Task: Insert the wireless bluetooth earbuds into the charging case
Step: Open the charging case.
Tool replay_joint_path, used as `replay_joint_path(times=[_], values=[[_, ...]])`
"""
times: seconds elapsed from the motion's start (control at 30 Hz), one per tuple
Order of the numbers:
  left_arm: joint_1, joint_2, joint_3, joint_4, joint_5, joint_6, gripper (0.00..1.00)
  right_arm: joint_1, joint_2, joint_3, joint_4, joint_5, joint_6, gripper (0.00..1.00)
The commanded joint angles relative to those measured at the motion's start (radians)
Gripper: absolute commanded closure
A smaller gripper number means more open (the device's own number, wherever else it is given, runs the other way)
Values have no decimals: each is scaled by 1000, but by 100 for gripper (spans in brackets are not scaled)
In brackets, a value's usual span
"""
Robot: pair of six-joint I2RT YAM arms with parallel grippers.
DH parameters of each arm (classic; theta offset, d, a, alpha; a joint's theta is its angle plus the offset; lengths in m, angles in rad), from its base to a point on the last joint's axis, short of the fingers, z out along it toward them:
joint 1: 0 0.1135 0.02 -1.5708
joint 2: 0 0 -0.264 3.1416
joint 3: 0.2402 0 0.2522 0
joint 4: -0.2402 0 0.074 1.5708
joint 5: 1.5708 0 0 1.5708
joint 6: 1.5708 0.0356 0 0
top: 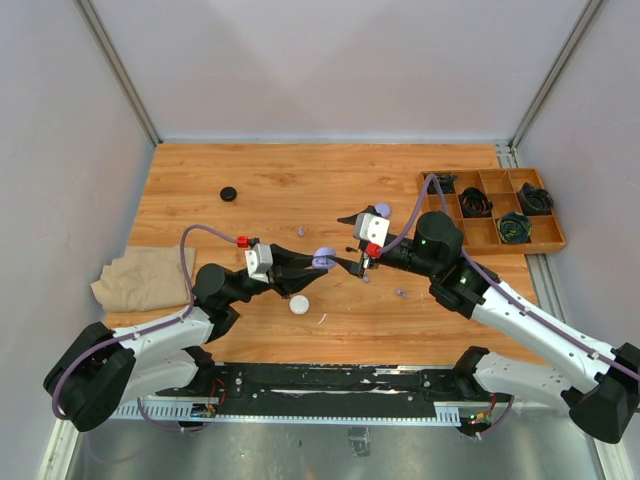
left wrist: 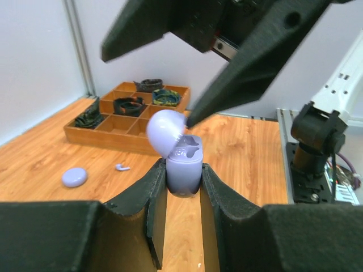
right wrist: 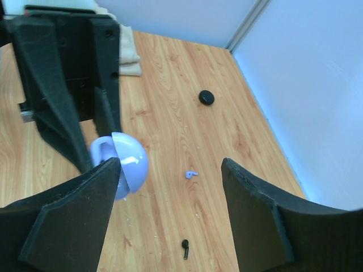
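Mid-desk, left fingers (top: 313, 263) clamp the open lavender case (left wrist: 184, 171) upright. Right fingers (top: 362, 265) hang spread and empty just above it. Loose lavender earbud (right wrist: 191, 174) lies on the desk (top: 300, 180), nearer the right arm.

Wooden table (top: 280, 180) bears cloth (top: 140, 278), tray (top: 492, 215), black case (top: 229, 193), lavender earbud (right wrist: 191, 174).
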Motion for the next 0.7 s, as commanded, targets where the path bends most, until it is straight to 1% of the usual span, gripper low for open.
replay_joint_path(times=[0.0, 0.2, 0.37, 0.53, 0.67], values=[[-5, -15, 2, -13, 63, 23, 100, 4, -22, 23, 49, 75, -11, 27], [-5, -24, -4, -16, 61, 27, 100, 3, -20, 34, 27, 85, -9, 27], [-5, -24, -23, -7, 19, 26, 100, 3, -21, 66, -32, 71, 18, 26], [-5, -34, -55, -6, -45, 37, 100, 3, -16, 121, -184, 151, 94, 26], [-5, -60, -92, -6, -102, 58, 100, 0, -18, 159, -349, 281, 176, 24]])
